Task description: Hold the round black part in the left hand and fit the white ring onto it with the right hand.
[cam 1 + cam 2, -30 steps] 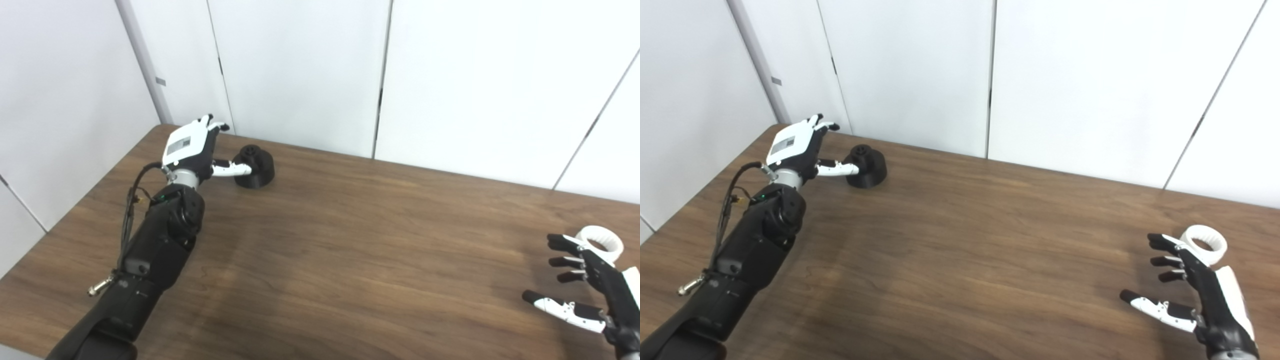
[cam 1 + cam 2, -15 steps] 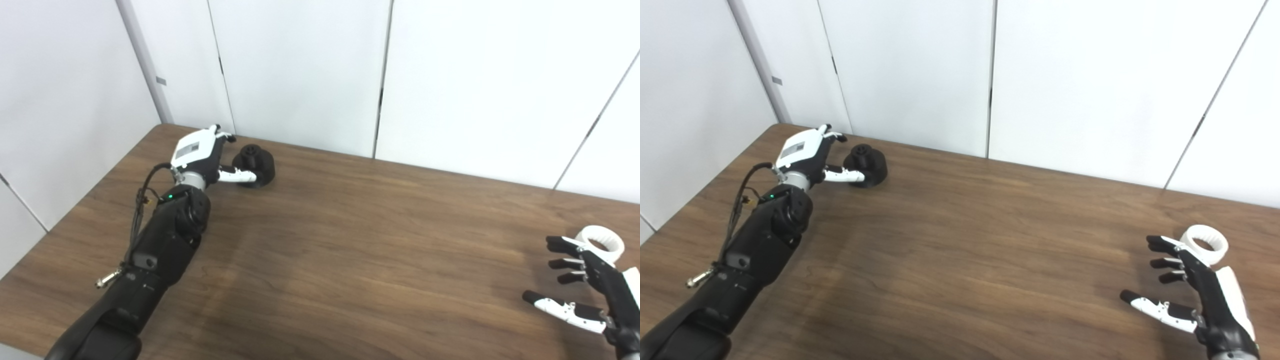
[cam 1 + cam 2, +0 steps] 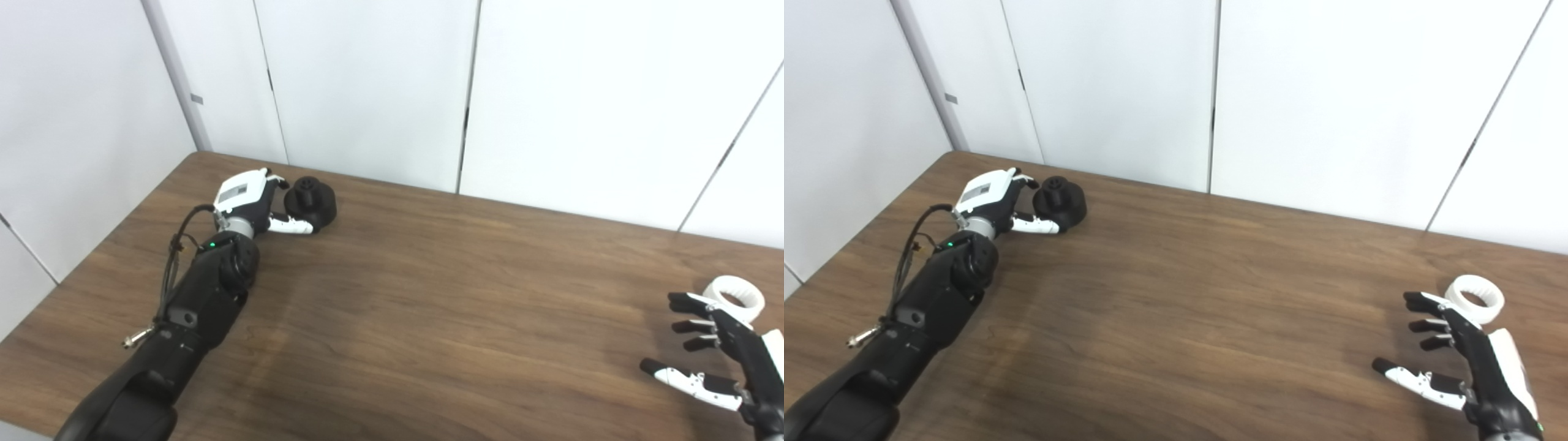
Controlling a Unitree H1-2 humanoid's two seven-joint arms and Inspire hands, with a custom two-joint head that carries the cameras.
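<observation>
The round black part [image 3: 312, 204] stands on the brown table [image 3: 429, 294] at the far left, near the back wall. My left hand [image 3: 252, 201] is low beside it on its left, open, with the thumb [image 3: 294, 226] lying along the part's front and the fingers reaching behind it. Whether they touch it I cannot tell. The white ring [image 3: 734, 296] lies flat on the table at the far right. My right hand [image 3: 723, 349] is open just in front of the ring, fingers spread, not holding it. The ring also shows in the right eye view [image 3: 1477, 298].
White wall panels [image 3: 380, 92] rise right behind the table's back edge, close to the black part. A grey post [image 3: 177, 79] stands at the table's back left corner. The table's left edge runs diagonally past my left forearm [image 3: 202, 306].
My left hand has come down and moved right toward the black part, its thumb now along the part's front. The right hand has hardly moved, still close to the ring. Both objects stayed put.
</observation>
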